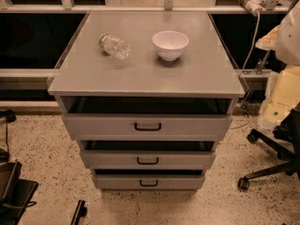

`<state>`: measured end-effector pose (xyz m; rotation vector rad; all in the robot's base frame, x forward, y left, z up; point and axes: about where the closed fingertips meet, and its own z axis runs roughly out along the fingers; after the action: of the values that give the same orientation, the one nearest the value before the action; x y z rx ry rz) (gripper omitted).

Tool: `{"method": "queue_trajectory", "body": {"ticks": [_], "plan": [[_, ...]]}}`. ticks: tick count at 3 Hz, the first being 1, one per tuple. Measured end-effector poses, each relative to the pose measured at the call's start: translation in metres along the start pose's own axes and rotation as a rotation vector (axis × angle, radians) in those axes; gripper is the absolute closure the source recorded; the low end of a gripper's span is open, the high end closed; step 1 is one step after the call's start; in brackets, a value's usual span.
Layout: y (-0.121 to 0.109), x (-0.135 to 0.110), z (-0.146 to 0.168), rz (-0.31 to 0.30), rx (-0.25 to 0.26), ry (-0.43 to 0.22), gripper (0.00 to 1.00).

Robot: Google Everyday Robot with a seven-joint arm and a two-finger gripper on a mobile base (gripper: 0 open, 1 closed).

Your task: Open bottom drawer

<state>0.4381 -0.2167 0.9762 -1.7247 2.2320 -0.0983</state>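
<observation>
A grey cabinet with three drawers stands in the middle of the camera view. The bottom drawer (pixel 149 181) is the lowest and narrowest grey front, with a small black bracket handle (pixel 148 183). It sits in under the middle drawer (pixel 147 160), with only a thin dark gap above it. The top drawer (pixel 147 125) is the widest. A white piece at the right edge appears to be my gripper (pixel 78 213), partly cut off by the frame. It is higher up, to the right of the bottom drawer and apart from it.
A white bowl (pixel 170 44) and a clear plastic bottle (pixel 114 46) lying on its side sit on the cabinet top (pixel 145 74). An office chair base (pixel 269 168) stands on the right. Dark equipment (pixel 11 191) is at the lower left on the speckled floor.
</observation>
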Motion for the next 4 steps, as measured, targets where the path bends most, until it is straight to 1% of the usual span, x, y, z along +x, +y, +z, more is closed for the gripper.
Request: {"method": "queue_trajectory", "body": {"ticks": [1, 2, 3, 4], "plan": [[0.0, 0.0, 0.0, 0.0, 0.0, 0.0, 0.0], [0.004, 0.003, 0.01, 0.02, 0.03, -0.049, 0.0], [0.038, 0.014, 0.075, 0.097, -0.038, -0.187, 0.0], [0.083, 0.015, 0.177, 0.242, -0.191, -0.376, 0.0]]}}
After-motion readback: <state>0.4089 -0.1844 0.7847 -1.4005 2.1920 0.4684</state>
